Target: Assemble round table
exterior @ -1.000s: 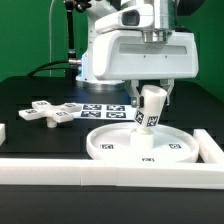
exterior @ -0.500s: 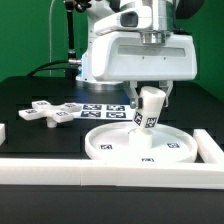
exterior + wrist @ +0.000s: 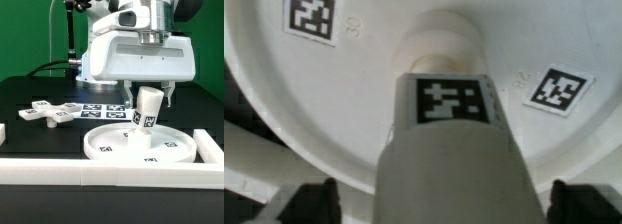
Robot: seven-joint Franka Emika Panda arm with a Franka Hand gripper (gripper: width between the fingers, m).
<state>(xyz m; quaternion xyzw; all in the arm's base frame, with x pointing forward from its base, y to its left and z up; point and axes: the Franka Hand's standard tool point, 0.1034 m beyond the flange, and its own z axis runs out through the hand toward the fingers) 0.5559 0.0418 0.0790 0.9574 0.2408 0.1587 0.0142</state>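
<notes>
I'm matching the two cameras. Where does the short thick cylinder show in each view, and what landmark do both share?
Exterior view: the cylinder leans right of centre, below the gripper and over the round disc.
Wrist view: the cylinder fills the middle of the picture, with the round disc behind it.
Shared landmark: the square tag on the cylinder's side, also seen in the wrist view.
</notes>
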